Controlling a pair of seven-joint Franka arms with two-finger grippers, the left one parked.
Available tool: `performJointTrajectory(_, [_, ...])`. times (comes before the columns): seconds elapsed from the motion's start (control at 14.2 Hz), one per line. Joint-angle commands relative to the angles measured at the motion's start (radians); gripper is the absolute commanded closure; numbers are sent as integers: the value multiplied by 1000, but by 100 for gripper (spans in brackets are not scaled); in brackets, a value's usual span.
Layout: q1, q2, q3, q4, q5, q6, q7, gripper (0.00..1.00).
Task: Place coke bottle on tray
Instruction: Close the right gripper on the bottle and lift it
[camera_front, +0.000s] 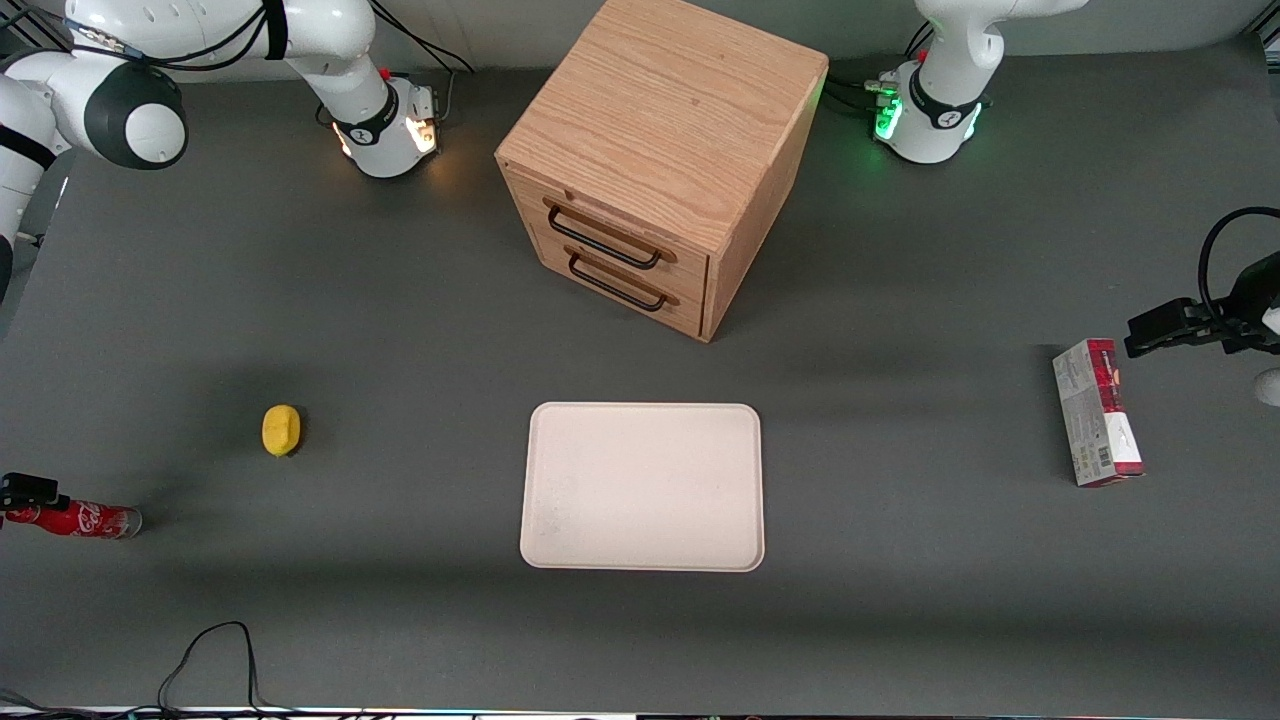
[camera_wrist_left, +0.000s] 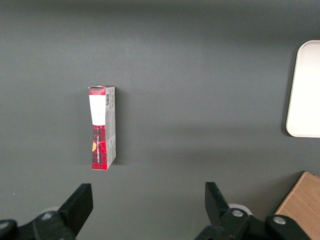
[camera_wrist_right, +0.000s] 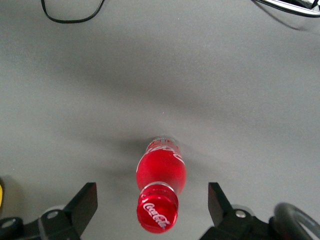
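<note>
The coke bottle (camera_wrist_right: 161, 186) stands upright on the grey table (camera_front: 900, 560) at the working arm's end, nearest the front camera of all the things there, with the claw (camera_wrist_right: 152, 202) spread wide around it, one finger on each side and neither touching. A lemon (camera_front: 281, 430) lies near it, slightly farther from the camera. The cream-pink tray (camera_front: 643, 487) sits well apart at mid-table, in front of the wooden drawer cabinet (camera_front: 655, 150), and a red-and-grey carton (camera_front: 1096, 412) lies toward the parked arm's end
</note>
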Motion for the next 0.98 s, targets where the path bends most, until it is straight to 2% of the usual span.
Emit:
performJointTrajectory(0.0, [-3, 17, -1, 25, 10, 8, -56, 15])
performJointTrajectory(0.14, [-1, 15, -2, 25, 9, 5, -62, 42])
performJointTrajectory(0.21, [-1, 15, -2, 25, 7, 5, -64, 52])
performJointTrajectory(0.49, [-1, 15, -2, 25, 6, 5, -94, 80])
performJointTrajectory(0.56, [-1, 15, -4, 25, 6, 5, -99, 83])
performJointTrajectory(0.77, [-1, 4, -7, 27, 6, -12, -100, 83])
performJointTrajectory(0.91, [-3, -23, -13, 31, 6, -99, -100, 83])
